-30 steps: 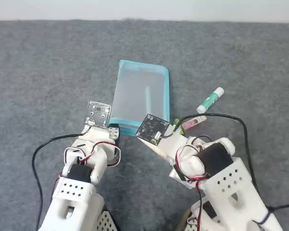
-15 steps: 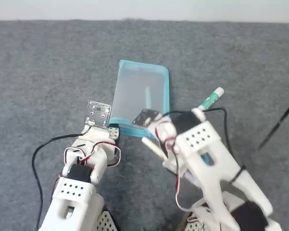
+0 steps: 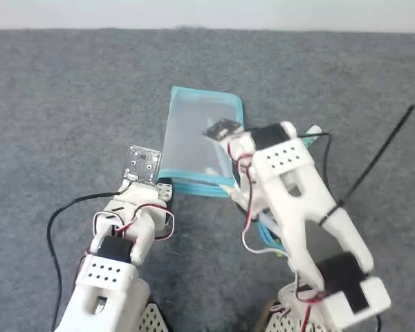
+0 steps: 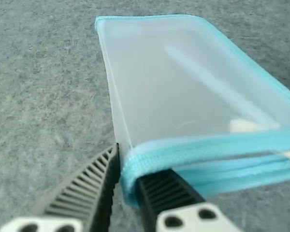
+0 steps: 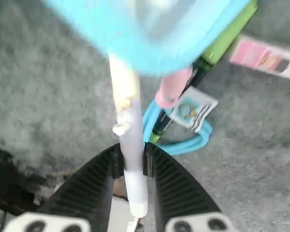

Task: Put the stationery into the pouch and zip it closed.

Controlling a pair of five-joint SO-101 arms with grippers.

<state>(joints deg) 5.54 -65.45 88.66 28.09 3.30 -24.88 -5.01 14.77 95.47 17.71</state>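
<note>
Pouch: the pouch (image 3: 200, 142) lies flat in the middle of the grey desk (image 3: 69, 90), between the two arms, with its blue zip mouth toward them. Its wall is frosted and see-through.
Inside the pouch: a pale stick (image 4: 208, 82) shows faintly through the wall, lying lengthwise.
Left tool: the left tool (image 4: 127, 170) is down at the near corner of the mouth, and its two ribbed fingers (image 4: 101, 183) are pinched narrow on the blue zip edge, one on each side of it. In the high view this tool (image 3: 164, 188) sits at the pouch's near left corner.
Right tool: the right tool (image 5: 133, 157) is clamped tight on a white pen (image 5: 128, 125), gripping it near the back end.
White pen: it points at the mouth, and its far end disappears under the blue edge. From above its tip (image 3: 223, 187) touches the near right part of the mouth.
Right arm: it arches over the pouch's right side.
Loose stationery: a green pen (image 5: 227, 38), a pink pen (image 5: 171, 89) and a pink packet (image 5: 268, 58) lie on the desk just beside the mouth.
Cord: a blue cord (image 5: 183, 142) with a small tag (image 5: 191, 108) loops under those pens.
Glue stick: the white cap of a glue stick (image 3: 313, 130) peeks out behind the right arm.
</note>
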